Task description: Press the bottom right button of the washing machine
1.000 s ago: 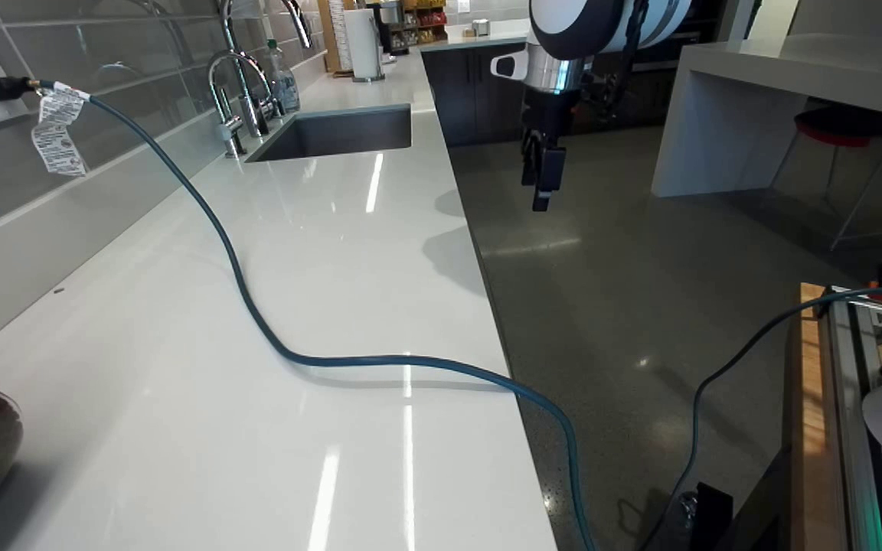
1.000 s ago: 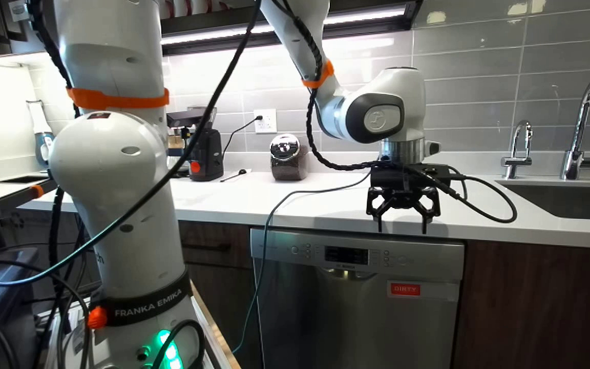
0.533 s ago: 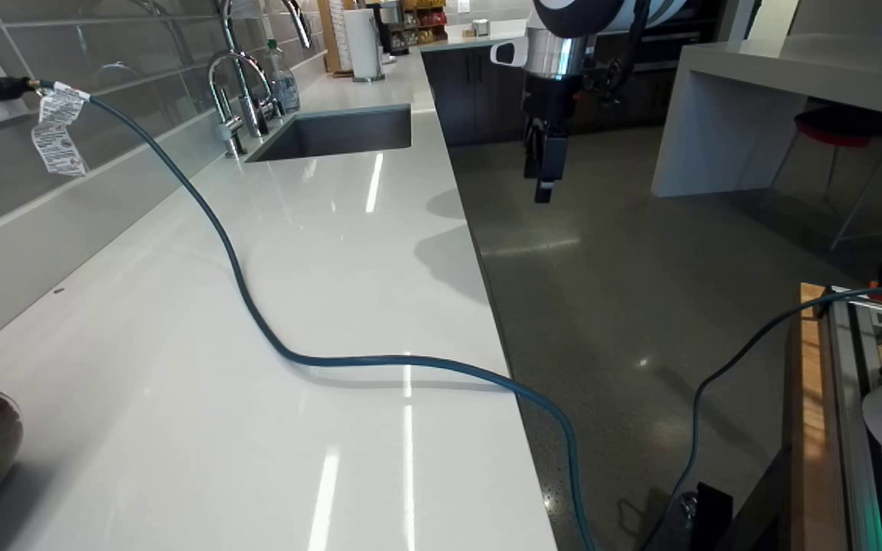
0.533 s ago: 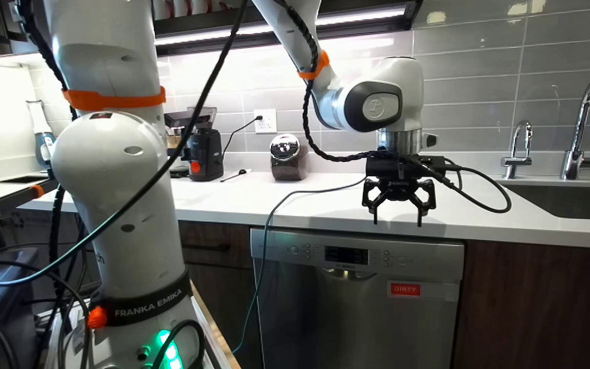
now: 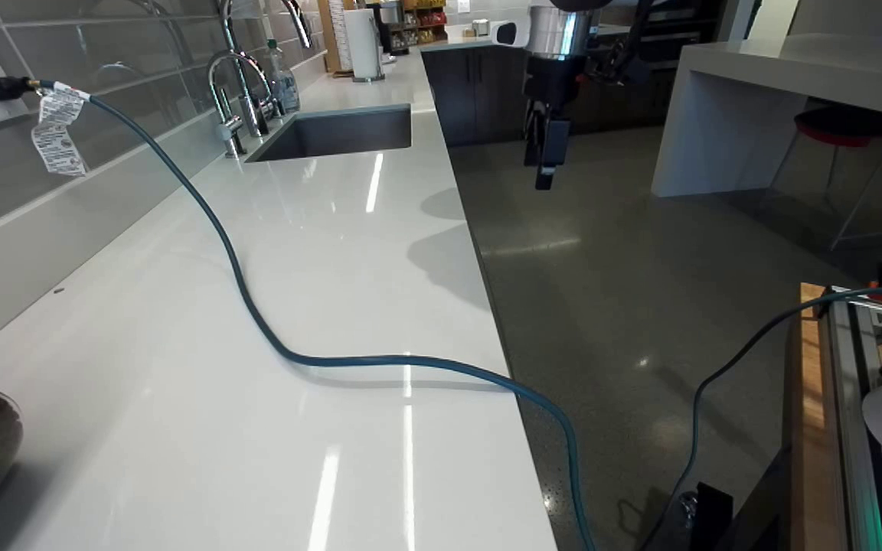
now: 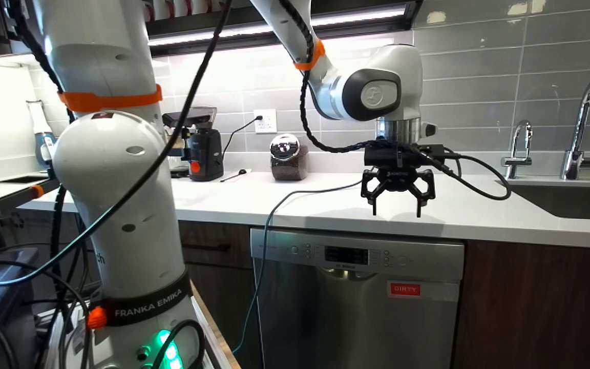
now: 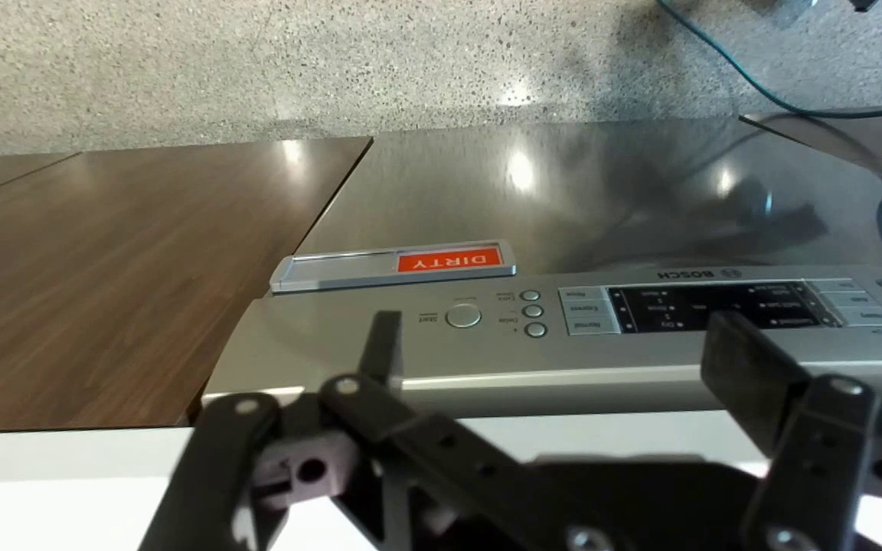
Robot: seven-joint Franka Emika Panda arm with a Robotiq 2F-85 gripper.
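Observation:
The machine is a steel Bosch dishwasher (image 6: 356, 318) under the counter; its control panel (image 6: 274, 246) has a dark display. In the wrist view, which stands upside down, a larger round Start button (image 7: 463, 315) sits beside a column of small round buttons (image 7: 533, 311), left of the display (image 7: 686, 310). My gripper (image 6: 396, 215) is open and empty, pointing down. Its fingertips are in front of the counter edge, above the panel's right half and apart from it. The gripper (image 7: 556, 315) spans the panel's upper edge in the wrist view. It also shows in an exterior view (image 5: 544, 182).
A teal cable (image 6: 257, 287) crosses the counter (image 6: 325, 210) and hangs before the dishwasher's left side. A red DIRTY sign (image 7: 449, 259) is on the door. A sink (image 6: 571, 202) with faucets lies to the right. A jar (image 6: 289, 159) stands at the back.
The open gripper has risen steadily away from the panel and shifted slightly left in an exterior view. The arm's upper links have moved with it. The dishwasher and cable look unchanged.

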